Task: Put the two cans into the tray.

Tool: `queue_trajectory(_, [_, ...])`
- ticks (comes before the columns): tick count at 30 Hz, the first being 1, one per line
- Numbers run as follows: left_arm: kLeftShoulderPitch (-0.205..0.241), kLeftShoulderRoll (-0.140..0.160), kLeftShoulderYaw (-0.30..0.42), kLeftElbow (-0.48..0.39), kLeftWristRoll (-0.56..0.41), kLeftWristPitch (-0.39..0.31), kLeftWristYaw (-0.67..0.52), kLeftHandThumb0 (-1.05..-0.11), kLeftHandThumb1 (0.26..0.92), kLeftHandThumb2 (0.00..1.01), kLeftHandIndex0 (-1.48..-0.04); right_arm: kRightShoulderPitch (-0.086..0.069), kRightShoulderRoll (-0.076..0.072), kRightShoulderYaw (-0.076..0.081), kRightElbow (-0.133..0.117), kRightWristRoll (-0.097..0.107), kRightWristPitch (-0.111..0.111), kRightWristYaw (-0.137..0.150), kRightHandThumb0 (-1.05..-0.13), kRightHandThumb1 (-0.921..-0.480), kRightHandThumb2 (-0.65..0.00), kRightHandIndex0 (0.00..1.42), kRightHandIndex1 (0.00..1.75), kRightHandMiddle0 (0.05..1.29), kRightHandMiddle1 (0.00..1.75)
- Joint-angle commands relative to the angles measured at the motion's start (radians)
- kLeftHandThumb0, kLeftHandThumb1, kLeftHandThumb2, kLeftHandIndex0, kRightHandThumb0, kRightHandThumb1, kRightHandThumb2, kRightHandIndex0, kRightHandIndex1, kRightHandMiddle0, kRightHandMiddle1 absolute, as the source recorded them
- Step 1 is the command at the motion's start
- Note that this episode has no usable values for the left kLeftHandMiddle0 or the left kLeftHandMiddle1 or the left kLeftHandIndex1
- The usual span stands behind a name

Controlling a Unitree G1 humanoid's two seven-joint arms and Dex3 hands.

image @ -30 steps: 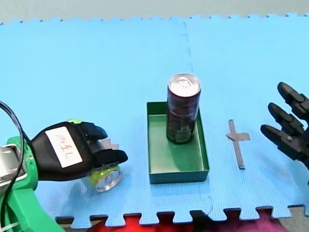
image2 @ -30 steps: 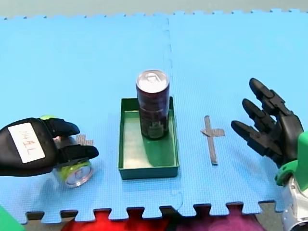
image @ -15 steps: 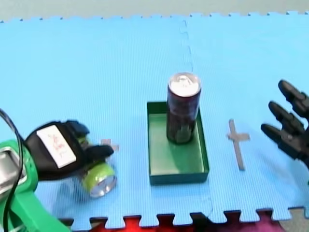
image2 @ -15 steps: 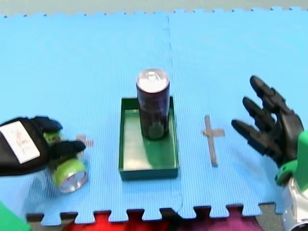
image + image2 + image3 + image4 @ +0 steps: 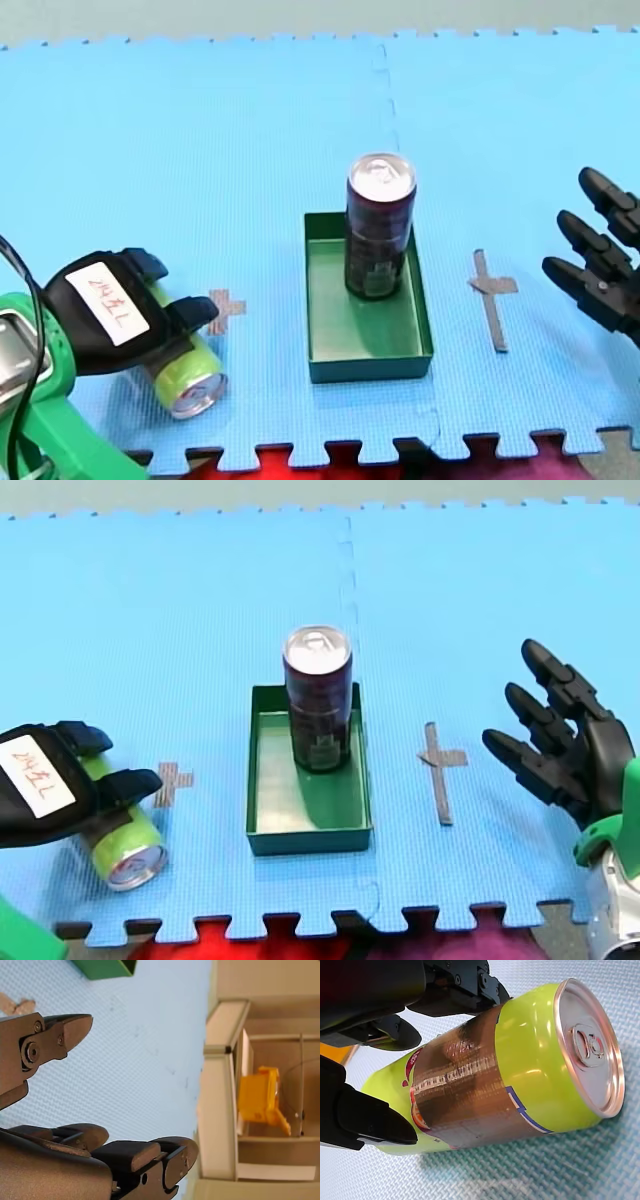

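Note:
A lime-green can point(image 5: 187, 368) lies tilted on its side at the front left of the blue mat. My left hand point(image 5: 170, 300) is shut on it, fingers over its body, silver top facing the front edge. The second wrist view shows this can point(image 5: 520, 1075) held between the black fingers point(image 5: 375, 1122). A dark maroon can point(image 5: 380, 230) stands upright in the far end of the green tray point(image 5: 370, 368) at the middle. My right hand point(image 5: 540, 730) is at the right edge, apart from the tray and holding nothing.
A grey tape cross point(image 5: 228, 305) lies between the green can and the tray, and another tape cross point(image 5: 490, 298) lies to the tray's right. The mat's jagged front edge point(image 5: 330, 455) runs close below the tray. A corner of the tray point(image 5: 105, 967) appears in the first wrist view.
My left hand has turned and drawn back to the left with the green can, uncovering the left tape cross. The right hand and the dark can have stayed put.

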Motion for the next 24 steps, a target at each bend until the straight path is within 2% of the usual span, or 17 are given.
queue_trajectory(1, [-0.029, -0.007, -0.005, 0.024, -0.035, -0.031, -0.015, -1.048, 0.921, 0.15, -0.23, -0.002, -0.006, -0.003, -0.005, 0.004, -0.008, 0.0, -0.951, -0.801, 0.0, 0.42, 0.0, 0.39, 0.0])
queue_trajectory(5, [-0.084, -0.02, -0.018, 0.087, -0.118, -0.121, -0.058, -1.048, 0.921, 0.16, -0.24, 0.001, -0.005, -0.004, -0.007, 0.004, -0.01, -0.002, -0.952, -0.8, 0.0, 0.43, 0.0, 0.39, 0.0])
queue_trajectory(8, [-0.108, -0.025, -0.025, 0.121, -0.158, -0.177, -0.073, -1.048, 0.921, 0.16, -0.24, 0.003, -0.005, -0.008, -0.007, 0.008, -0.01, -0.001, -0.953, -0.797, 0.0, 0.43, 0.0, 0.39, 0.0])
queue_trajectory(17, [-0.141, -0.047, -0.044, 0.217, -0.179, -0.283, -0.007, -1.048, 0.921, 0.15, -0.25, -0.002, -0.004, -0.023, -0.003, 0.023, -0.006, 0.002, -0.936, -0.786, 0.0, 0.43, 0.0, 0.4, 0.0])
queue_trajectory(21, [-0.16, -0.059, -0.048, 0.286, -0.174, -0.342, 0.085, -1.048, 0.903, 0.06, -0.36, -0.001, -0.003, -0.024, -0.005, 0.025, -0.004, 0.001, -0.923, -0.782, 0.0, 0.43, 0.0, 0.4, 0.0])
queue_trajectory(24, [-0.171, -0.063, -0.056, 0.311, -0.171, -0.356, 0.094, -1.048, 0.889, 0.03, -0.39, -0.001, -0.002, -0.025, -0.006, 0.026, -0.003, 0.002, -0.915, -0.78, 0.0, 0.43, 0.0, 0.4, 0.0])
